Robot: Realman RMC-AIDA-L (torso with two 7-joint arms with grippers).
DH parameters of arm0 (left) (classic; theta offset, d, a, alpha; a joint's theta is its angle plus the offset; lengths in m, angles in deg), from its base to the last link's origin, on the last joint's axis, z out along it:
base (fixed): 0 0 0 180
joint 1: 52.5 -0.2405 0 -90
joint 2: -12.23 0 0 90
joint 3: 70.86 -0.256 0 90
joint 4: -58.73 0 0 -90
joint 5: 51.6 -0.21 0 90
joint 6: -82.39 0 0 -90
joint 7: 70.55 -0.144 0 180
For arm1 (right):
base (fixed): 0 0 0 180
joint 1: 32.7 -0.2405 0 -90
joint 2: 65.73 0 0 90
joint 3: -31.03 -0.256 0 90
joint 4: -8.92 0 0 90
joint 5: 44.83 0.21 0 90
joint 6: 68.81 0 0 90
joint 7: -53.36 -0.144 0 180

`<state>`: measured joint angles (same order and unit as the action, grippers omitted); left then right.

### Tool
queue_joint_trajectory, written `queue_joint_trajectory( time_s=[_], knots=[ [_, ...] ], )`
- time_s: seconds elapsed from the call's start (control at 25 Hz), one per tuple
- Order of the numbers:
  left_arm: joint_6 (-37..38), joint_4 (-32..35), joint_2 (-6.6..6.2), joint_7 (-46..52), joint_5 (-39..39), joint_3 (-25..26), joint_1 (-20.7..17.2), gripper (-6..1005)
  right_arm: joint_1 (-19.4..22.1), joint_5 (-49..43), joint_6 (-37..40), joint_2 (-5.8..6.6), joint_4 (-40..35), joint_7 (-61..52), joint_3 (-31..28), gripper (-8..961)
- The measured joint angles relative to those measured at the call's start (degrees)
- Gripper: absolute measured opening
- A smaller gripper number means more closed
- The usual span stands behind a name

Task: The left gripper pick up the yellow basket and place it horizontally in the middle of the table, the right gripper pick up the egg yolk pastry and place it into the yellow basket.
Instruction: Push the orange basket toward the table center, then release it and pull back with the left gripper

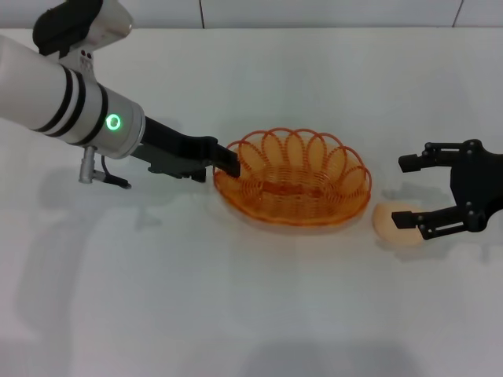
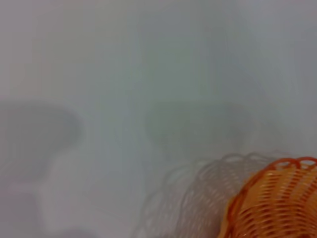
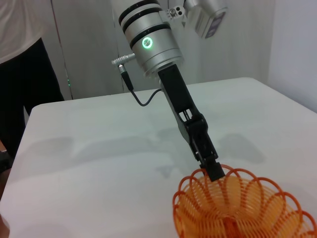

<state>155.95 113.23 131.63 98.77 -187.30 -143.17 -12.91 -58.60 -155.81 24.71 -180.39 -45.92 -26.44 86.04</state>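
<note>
The yellow basket (image 1: 295,179) stands upright on the white table (image 1: 236,314), lengthwise across the middle. My left gripper (image 1: 229,162) reaches in from the left and is opening at the basket's left rim; the right wrist view shows it (image 3: 214,171) at the rim of the basket (image 3: 237,210). The basket's edge also shows in the left wrist view (image 2: 277,206). The egg yolk pastry (image 1: 393,228) lies on the table just right of the basket. My right gripper (image 1: 405,192) is open over the pastry, its nearer finger overlapping the pastry's top.
The basket is empty inside. A person in a white top and black trousers stands beyond the table's far side in the right wrist view. A wall runs behind the table's back edge (image 1: 275,28).
</note>
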Motion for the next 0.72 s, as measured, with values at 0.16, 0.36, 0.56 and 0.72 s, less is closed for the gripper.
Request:
queue_joint_trajectory(
  time_s=[0.16, 0.36, 0.56, 0.72],
  knots=[
    [0.80, 1.13, -0.21, -0.73, 0.00, -0.11, -0.69, 676, 0.31, 0.10, 0.00, -0.02, -0.02, 0.00, 0.00, 836],
    [3.08, 5.64, -0.28, -2.14, -0.61, 0.15, -3.19, 806, 0.45, 0.16, -0.24, -0.14, -0.05, -0.09, 0.00, 835],
    [6.34, 10.27, -0.38, -7.65, 0.80, 3.40, -6.51, 806, 0.52, 0.20, -0.04, -0.25, -0.09, -0.59, -0.54, 834],
    [7.70, 13.63, -0.40, -17.84, 5.98, 7.25, -10.61, 806, 0.87, 0.29, 0.06, -0.30, -0.09, -1.28, -0.81, 833]
  ],
)
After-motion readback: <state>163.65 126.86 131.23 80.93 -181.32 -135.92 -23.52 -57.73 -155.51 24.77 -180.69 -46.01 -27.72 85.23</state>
